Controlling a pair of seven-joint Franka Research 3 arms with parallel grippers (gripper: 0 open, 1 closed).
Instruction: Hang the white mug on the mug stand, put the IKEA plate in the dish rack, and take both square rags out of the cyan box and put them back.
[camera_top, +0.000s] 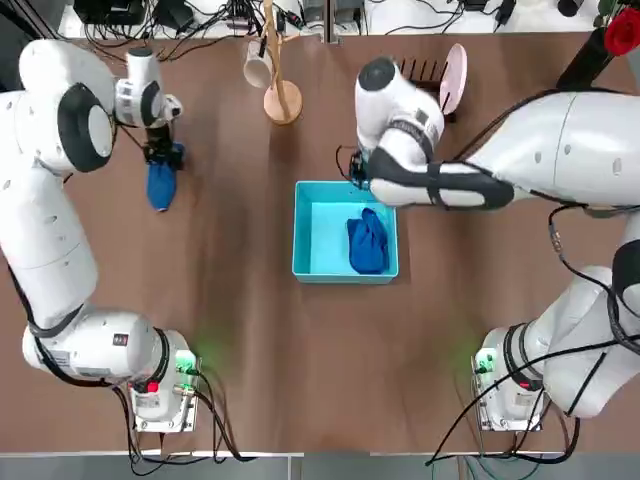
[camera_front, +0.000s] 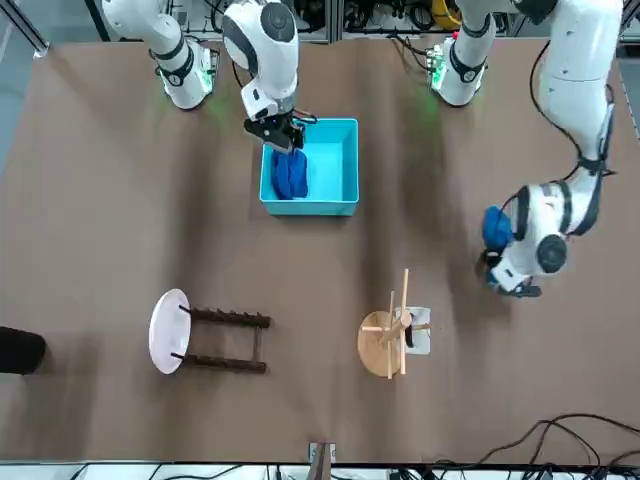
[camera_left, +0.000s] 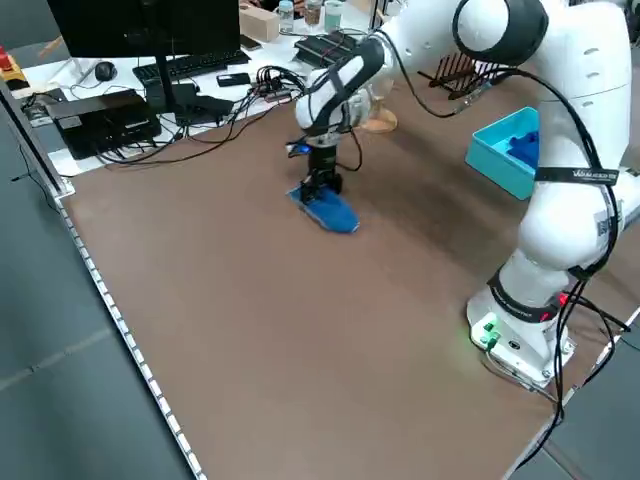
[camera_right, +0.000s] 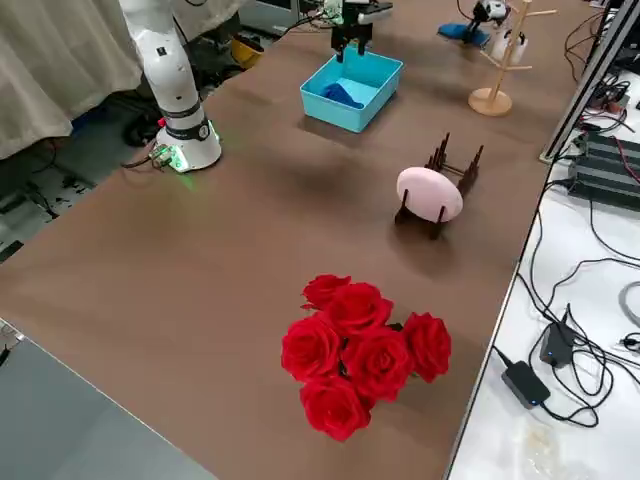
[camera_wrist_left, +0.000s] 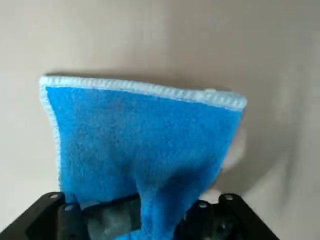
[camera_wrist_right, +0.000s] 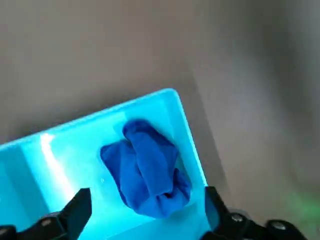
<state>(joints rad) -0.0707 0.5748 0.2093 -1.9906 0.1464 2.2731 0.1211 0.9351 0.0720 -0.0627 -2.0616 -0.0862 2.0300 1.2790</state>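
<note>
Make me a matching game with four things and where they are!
1. white mug
2. pale pink plate
3. crumpled blue rag
4. other blue rag

A. inside the cyan box
B. on the wooden stand
C. held by the left gripper
D. in the dark rack

Pairs: 1-B, 2-D, 3-A, 4-C

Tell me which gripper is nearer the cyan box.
The right: its gripper is open above the cyan box; the left gripper is well off to its left, holding a rag.
</note>
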